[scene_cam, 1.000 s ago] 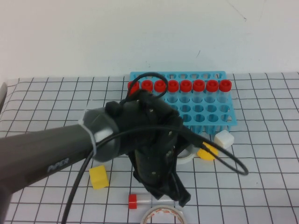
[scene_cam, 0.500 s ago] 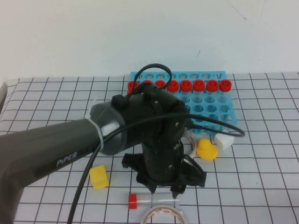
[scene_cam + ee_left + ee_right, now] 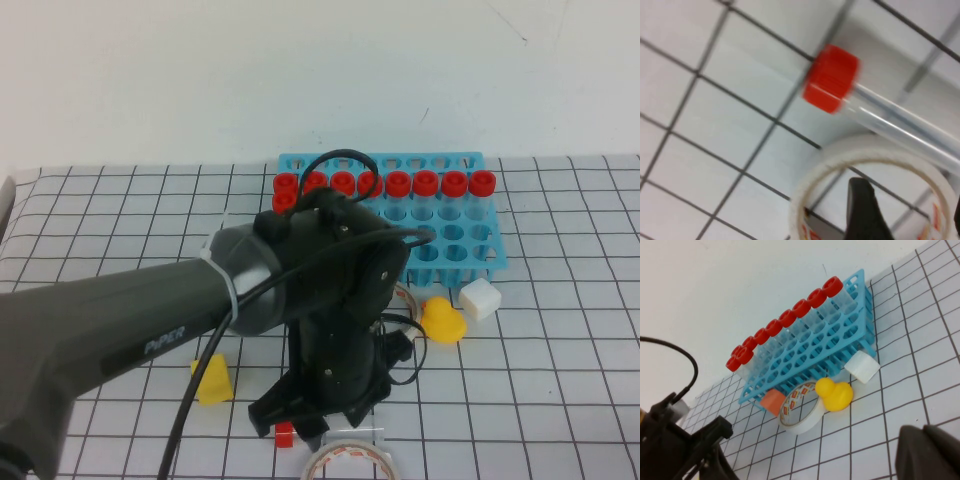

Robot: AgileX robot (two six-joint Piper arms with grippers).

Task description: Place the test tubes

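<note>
A clear test tube with a red cap (image 3: 831,78) lies flat on the gridded mat near the front edge; its cap (image 3: 284,434) and clear far end show past my left gripper. My left gripper (image 3: 300,420) hovers right over it, open, with nothing between its fingers (image 3: 862,210); one fingertip hangs above a tape roll (image 3: 810,200). The blue rack (image 3: 455,225) stands at the back with several red-capped tubes (image 3: 426,183) upright along its rear row. My right gripper (image 3: 927,452) is shut and empty, low over the mat to the right of the rack.
A yellow cube (image 3: 212,380) sits left of the lying tube and the tape roll (image 3: 350,462) just in front of it. A yellow duck (image 3: 443,320), a white cube (image 3: 481,298), a second tape roll (image 3: 800,407) and an orange block (image 3: 772,402) crowd the rack's front.
My left gripper opened wider, turned, and swung left and down until it stands over the lying tube. The tube itself and the right arm have not moved.
</note>
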